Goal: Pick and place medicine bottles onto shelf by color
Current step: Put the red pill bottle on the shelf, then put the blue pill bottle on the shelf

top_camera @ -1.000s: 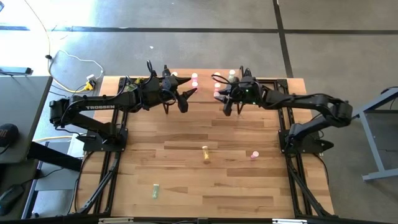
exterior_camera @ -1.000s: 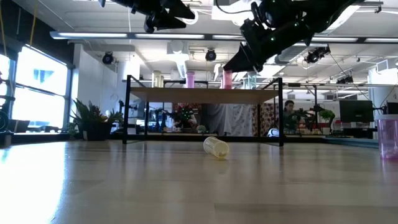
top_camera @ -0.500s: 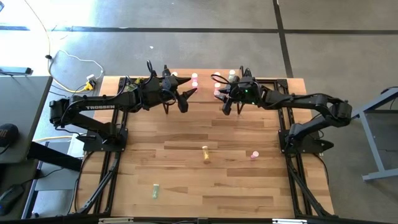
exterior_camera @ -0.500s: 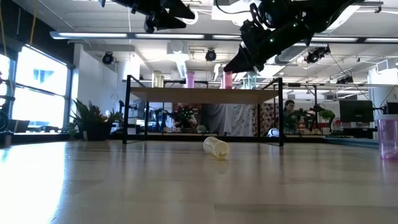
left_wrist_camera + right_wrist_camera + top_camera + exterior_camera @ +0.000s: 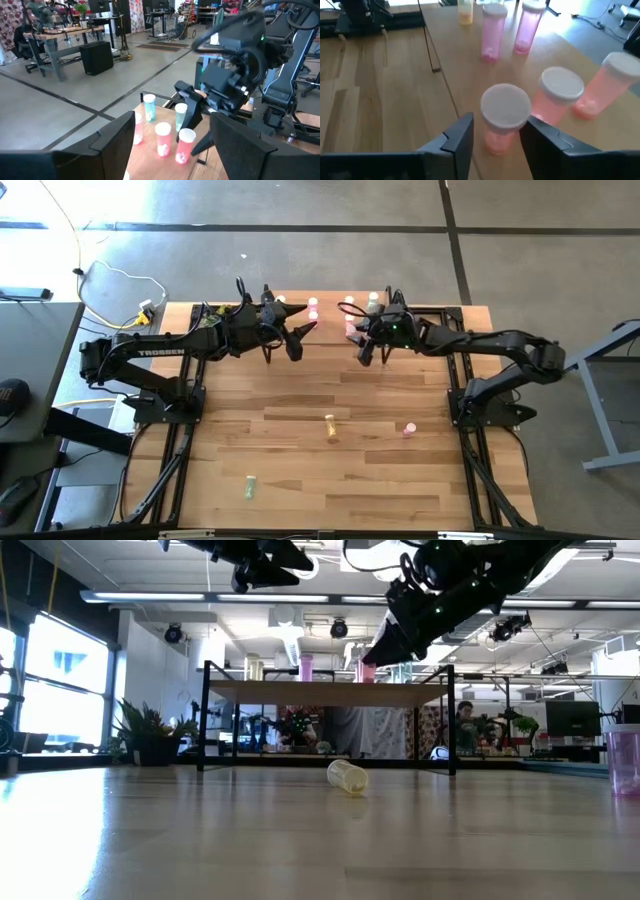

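The shelf (image 5: 330, 692) stands at the table's far edge with several bottles upright on its top. My right gripper (image 5: 497, 132) is open over the shelf's right half. Its fingers stand on either side of a red-pink bottle with a white cap (image 5: 504, 117), which stands on the shelf. Two more red-pink bottles (image 5: 560, 97) stand beside it, and two pink bottles (image 5: 492, 32) and a yellow one (image 5: 465, 12) farther along. My left gripper (image 5: 175, 150) is open and holds nothing, hovering over the shelf's left half (image 5: 298, 332).
On the tabletop a yellow bottle (image 5: 330, 427) lies on its side, a pink one (image 5: 408, 429) stands to its right, and a green one (image 5: 249, 486) lies near the front left. The two grippers face each other closely above the shelf. The room lies beyond it.
My right gripper has come down a little toward the bottles on the shelf; in the low view it now covers the top of the pink bottle below it. The left arm and the bottles on the table have stayed still.
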You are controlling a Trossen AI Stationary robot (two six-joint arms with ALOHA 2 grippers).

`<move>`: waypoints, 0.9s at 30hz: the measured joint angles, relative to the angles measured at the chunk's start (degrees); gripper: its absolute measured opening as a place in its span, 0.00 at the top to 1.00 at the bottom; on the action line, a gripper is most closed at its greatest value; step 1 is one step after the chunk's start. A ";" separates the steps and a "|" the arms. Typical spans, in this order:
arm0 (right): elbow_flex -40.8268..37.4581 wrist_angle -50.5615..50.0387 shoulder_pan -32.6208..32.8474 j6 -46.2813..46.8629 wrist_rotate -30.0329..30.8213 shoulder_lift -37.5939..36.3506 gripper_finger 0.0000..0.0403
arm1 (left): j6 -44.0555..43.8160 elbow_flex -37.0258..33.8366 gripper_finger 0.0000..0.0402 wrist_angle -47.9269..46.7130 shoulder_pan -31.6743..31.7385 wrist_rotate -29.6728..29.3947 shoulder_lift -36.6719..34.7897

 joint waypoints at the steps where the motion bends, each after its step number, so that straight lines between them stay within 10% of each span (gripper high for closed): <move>1: 0.00 -0.02 0.00 0.31 0.00 0.08 0.62 | -0.02 0.00 0.39 0.00 0.00 0.00 0.00; 27: 0.09 -4.41 0.87 5.63 -1.49 -9.53 0.56 | -0.05 -0.01 0.39 -0.02 0.00 0.02 0.00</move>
